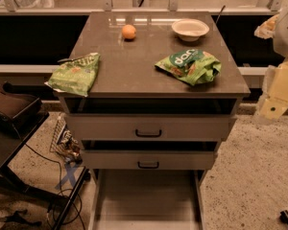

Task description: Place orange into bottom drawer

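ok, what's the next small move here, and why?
Probably swing the gripper, now off to the right of the cabinet top, across toward the orange. The orange sits untouched near the back of that top, left of the white bowl, and the bottom drawer already stands open.

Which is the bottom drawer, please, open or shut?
Open: bottom drawer pulled out, floor bare; orange on cabinet top; gripper at right edge.
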Robot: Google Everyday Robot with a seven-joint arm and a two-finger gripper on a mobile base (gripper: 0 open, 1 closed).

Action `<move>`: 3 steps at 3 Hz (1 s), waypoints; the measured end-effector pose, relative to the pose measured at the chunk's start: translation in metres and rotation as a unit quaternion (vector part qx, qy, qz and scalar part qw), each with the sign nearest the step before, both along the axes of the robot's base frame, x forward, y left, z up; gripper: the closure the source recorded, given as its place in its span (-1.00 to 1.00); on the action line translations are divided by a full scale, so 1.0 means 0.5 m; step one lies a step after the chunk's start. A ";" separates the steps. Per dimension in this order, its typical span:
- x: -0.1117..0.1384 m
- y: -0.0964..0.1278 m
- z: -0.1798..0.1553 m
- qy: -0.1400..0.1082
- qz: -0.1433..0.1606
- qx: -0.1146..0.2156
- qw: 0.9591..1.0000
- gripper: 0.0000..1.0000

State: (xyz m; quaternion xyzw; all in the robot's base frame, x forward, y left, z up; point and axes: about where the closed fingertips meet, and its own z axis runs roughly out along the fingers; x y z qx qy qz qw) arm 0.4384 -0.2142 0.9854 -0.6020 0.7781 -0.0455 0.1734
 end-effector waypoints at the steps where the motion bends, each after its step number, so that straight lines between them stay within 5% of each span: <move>1: 0.000 0.000 0.000 0.000 0.000 0.000 1.000 -1.00; 2: 0.028 -0.001 0.018 -0.028 -0.022 0.031 0.999 -1.00; 3: 0.121 -0.005 0.066 -0.110 -0.082 0.159 0.978 -1.00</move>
